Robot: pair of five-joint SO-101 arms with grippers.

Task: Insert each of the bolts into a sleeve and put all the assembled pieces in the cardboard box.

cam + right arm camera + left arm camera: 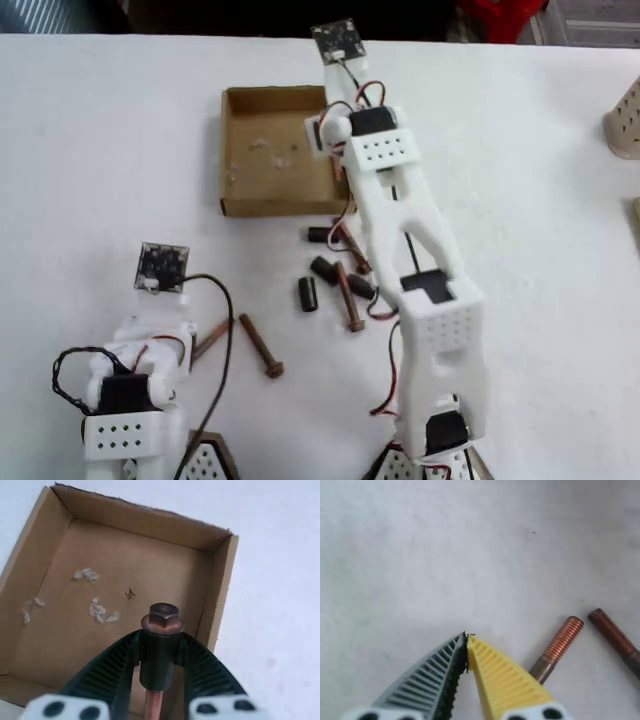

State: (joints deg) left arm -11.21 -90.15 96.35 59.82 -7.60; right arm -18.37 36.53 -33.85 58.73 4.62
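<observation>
Closest in, the left gripper [466, 642] sits low over the white table [420, 540], its grey and yellow ribbed fingers pinched tip to tip with nothing between them. Just beside it lie two loose copper-coloured threaded bolts, one [555, 650] nearly at the yellow finger, the other [615, 637] a little further out. Nobody's on those yet!

Mid-table, there's the stockpile: short black cylindrical sleeves [308, 294] scattered among more rusty-brown bolts [345, 295], close against the right arm's forearm.

And at the far end, here's the action. The right gripper [160, 640] has its black ribbed jaws clamped on an assembled piece [157, 665], a black sleeve with the copper bolt's flanged hex head sticking out of one end and bare shank out of the other. It hangs over the shallow square brown cardboard box [135, 515], inside the side wall but close to it. A few whitish scraps [97, 609] lie on the box floor.

So this looks like the drop-off step, likely for the first piece. Next call: let the jaws go so the piece falls onto the floor. Nudging further from that wall first would be safer, as the piece could clip the rim. Plenty of bolts left to sleeve afterwards.
</observation>
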